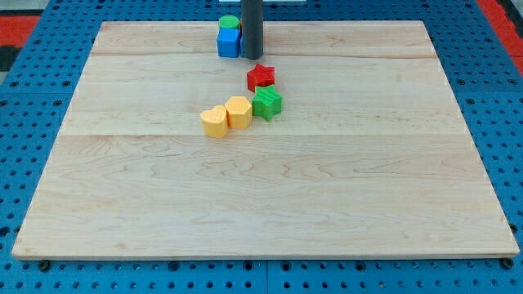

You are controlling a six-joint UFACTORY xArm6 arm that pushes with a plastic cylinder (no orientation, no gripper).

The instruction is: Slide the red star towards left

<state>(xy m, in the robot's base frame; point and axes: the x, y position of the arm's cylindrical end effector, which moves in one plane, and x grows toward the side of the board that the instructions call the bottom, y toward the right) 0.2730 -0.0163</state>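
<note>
Resting on board: every block sits on the wooden board (261,212); no container shows.
Rod: dark, upright, coming down from the view's top.
My tip (253,58): down at the board near its top edge, just right of the blue cube (228,42), with a small blue piece partly hidden behind the rod.
Jaws: the rod has none, so nothing is held; contact with the blue cube cannot be told.
Green round block (229,22): above the blue cube in the view, standing behind it.
Red star (261,77): just below my tip, apart from it.
Green block (266,104): directly under the red star, touching or nearly so.
Yellow hexagonal block (239,111): left of the green block.
Yellow heart-like block (215,121): pressed against its left side.
</note>
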